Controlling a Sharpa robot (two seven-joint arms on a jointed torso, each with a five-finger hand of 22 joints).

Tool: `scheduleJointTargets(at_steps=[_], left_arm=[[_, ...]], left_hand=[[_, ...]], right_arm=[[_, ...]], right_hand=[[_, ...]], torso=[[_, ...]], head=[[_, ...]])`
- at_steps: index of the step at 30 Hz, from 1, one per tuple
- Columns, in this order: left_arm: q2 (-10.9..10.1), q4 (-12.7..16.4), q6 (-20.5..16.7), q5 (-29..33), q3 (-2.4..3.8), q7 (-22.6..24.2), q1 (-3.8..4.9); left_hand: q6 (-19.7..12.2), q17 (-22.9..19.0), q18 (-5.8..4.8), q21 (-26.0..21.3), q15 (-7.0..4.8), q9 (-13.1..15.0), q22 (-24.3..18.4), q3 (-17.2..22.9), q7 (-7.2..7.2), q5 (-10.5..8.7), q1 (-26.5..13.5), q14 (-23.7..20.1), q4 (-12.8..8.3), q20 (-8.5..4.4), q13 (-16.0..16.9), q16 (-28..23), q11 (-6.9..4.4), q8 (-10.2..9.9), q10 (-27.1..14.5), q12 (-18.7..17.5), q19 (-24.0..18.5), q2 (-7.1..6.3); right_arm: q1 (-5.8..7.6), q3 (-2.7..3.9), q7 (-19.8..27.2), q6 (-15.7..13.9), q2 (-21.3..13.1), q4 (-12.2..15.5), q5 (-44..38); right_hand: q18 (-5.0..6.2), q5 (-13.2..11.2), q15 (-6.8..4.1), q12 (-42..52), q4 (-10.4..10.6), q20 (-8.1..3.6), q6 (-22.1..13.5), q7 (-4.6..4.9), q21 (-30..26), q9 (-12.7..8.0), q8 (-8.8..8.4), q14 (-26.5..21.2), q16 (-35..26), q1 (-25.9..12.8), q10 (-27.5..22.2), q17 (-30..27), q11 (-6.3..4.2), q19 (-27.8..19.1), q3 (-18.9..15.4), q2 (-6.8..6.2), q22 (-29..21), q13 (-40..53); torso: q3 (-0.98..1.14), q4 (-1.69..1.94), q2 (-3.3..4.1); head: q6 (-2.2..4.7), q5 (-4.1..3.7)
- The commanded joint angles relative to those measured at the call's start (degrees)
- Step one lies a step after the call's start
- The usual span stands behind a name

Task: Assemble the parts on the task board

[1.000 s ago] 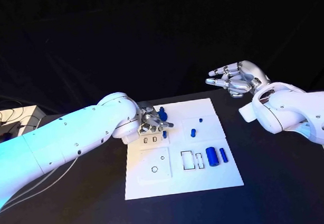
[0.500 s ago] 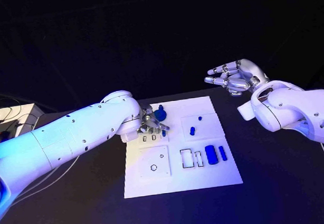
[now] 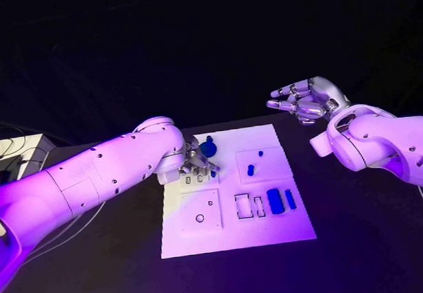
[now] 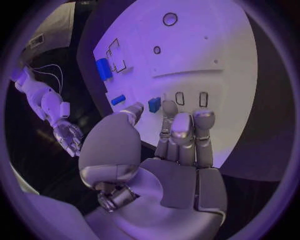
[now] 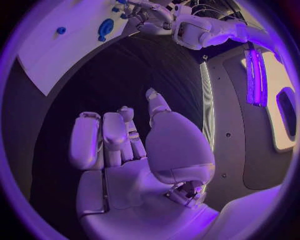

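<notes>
The white task board (image 3: 279, 227) lies mid-table. My left hand (image 3: 195, 163) reaches down onto its far left part. There its thumb and a finger (image 4: 169, 108) are open above a small blue part (image 4: 154, 104) standing beside two empty slots (image 4: 191, 98). A round blue part (image 3: 209, 147) sits just beyond the hand. Two small blue parts (image 3: 251, 171) lie mid-board. A thick blue cylinder (image 3: 275, 201) and a thin blue bar (image 3: 291, 199) lie by rectangular outlines. My right hand (image 3: 306, 100) hangs raised off the board's far right corner, fingers apart and loosely curled, holding nothing.
A pale box with cables (image 3: 8, 154) stands at the table's far left. The board's near left carries a square outline with a ring-shaped hole (image 3: 200, 218). Black table (image 3: 369, 243) runs bare to the right of the board.
The left hand has shifted only slightly over the board's far left part, and the round blue part beside it shows more fully. The right hand has stayed raised in place.
</notes>
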Motion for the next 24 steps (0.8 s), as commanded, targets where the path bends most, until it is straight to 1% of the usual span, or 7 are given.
scheduleJointTargets(at_steps=[1, 8, 13, 16, 20, 24], left_arm=[[0.4, -0.6, 1.2, 0.3, 0.03, 0.3, 0.11], [0.9, -1.2, 1.2, 0.8, 0.03, 0.9, 0.1], [1.2, -1.5, 0.7, 1.0, 0.04, 1.2, 0.09], [1.1, -1.6, 0.6, 1.1, 0.04, 1.4, 0.09], [1.1, -1.7, 0.5, 1.3, 0.04, 1.6, 0.09], [1.1, -1.7, 0.9, 1.5, 0.04, 1.7, 0.09]], left_hand=[[0.1, 0.1, -0.14, -0.2, 0.37, 0.1, 0.2, -0.2, 0.24, -0.31, 0.0, -0.1, -0.1, 0.0, 0.1, -0.2, -0.14, -0.3, -0.4, -0.2, 0.3, -0.25], [0.1, 0.0, -0.14, -0.3, 0.39, 0.1, 0.3, 0.0, 0.26, -0.31, 0.3, -0.2, -0.3, 0.03, 0.1, -0.2, -0.12, -0.3, -0.5, -0.2, 0.2, -0.07], [0.1, 0.0, -0.15, -0.4, 0.41, 0.2, 0.5, 0.2, 0.29, -0.3, 0.6, -0.2, -0.5, 0.07, 0.0, -0.3, -0.11, -0.3, -0.5, -0.2, 0.2, 0.2], [0.1, 0.0, -0.15, -0.4, 0.42, 0.2, 0.5, 0.2, 0.29, -0.29, 0.6, -0.3, -0.5, 0.07, 0.0, -0.3, -0.1, -0.2, -0.5, -0.1, 0.2, 0.22], [0.1, -0.1, -0.15, -0.4, 0.43, 0.3, 0.6, 0.2, 0.3, -0.29, 0.7, -0.3, -0.6, 0.1, 0.0, -0.3, -0.1, -0.2, -0.5, -0.1, 0.1, 0.28], [0.2, 0.0, -0.14, -0.5, 0.41, 0.4, 0.7, 0.3, 0.26, -0.29, 1.0, -0.3, -1.0, 0.12, -0.1, -0.2, -0.13, -0.1, -0.5, -0.1, 0.1, 0.42]], right_arm=[[-0.01, 0.03, -0.1, 0.6, 0.1, 0.0, -0.6], [-0.01, 0.03, -0.3, 0.7, 0.2, 0.0, -0.7], [-0.01, 0.03, -0.4, 0.9, 0.3, -0.1, -0.8], [-0.01, 0.03, -0.5, 0.9, 0.4, -0.1, -0.9], [-0.01, 0.03, -0.6, 1.0, 0.5, -0.2, -1.0], [-0.01, 0.03, -0.6, 1.1, 0.6, -0.2, -1.0]], right_hand=[[0.66, 0.2, 0.15, 0.0, 0.0, 0.02, -0.3, 0.23, -0.2, 0.1, 0.24, -0.3, -0.2, -0.5, -0.5, 0.0, -0.13, 4.6, 0.1, 0.18, 10.1, 0.0], [0.66, 0.2, 0.15, 0.0, 0.0, 0.02, -0.3, 0.23, -0.2, 0.1, 0.24, -0.3, -0.2, -0.5, -0.5, 0.0, -0.13, 4.6, 0.1, 0.18, 10.1, 0.0], [0.66, 0.2, 0.15, 0.0, 0.0, 0.02, -0.3, 0.23, -0.2, 0.1, 0.24, -0.3, -0.2, -0.5, -0.5, 0.0, -0.13, 4.6, 0.1, 0.18, 10.1, 0.0], [0.62, 0.3, 0.12, 0.1, -0.1, -0.02, -0.2, 0.2, 0.0, 0.1, 0.26, -0.2, -0.1, -0.6, -0.4, 0.0, -0.16, 4.6, 0.0, 0.34, 10.2, -0.1], [0.62, 0.3, 0.12, 0.1, -0.1, -0.02, -0.2, 0.2, 0.0, 0.1, 0.26, -0.2, -0.1, -0.6, -0.4, 0.0, -0.16, 4.6, 0.0, 0.34, 10.2, -0.1], [0.62, 0.3, 0.12, 0.1, -0.1, -0.02, -0.2, 0.2, 0.0, 0.1, 0.26, -0.2, -0.1, -0.6, -0.4, 0.0, -0.16, 4.6, 0.0, 0.34, 10.2, -0.1]], torso=[[-0.02, 0.01, 0.08], [-0.07, -0.08, 0.15], [-0.04, -0.06, 0.1], [0.02, 0.02, 0.08], [0.0, 0.11, 0.07], [0.03, 0.03, 0.12]], head=[[-0.1, -0.04], [-0.18, -0.2], [-0.43, -0.22], [-0.53, -0.3], [-0.58, -0.34], [-0.68, -0.25]])
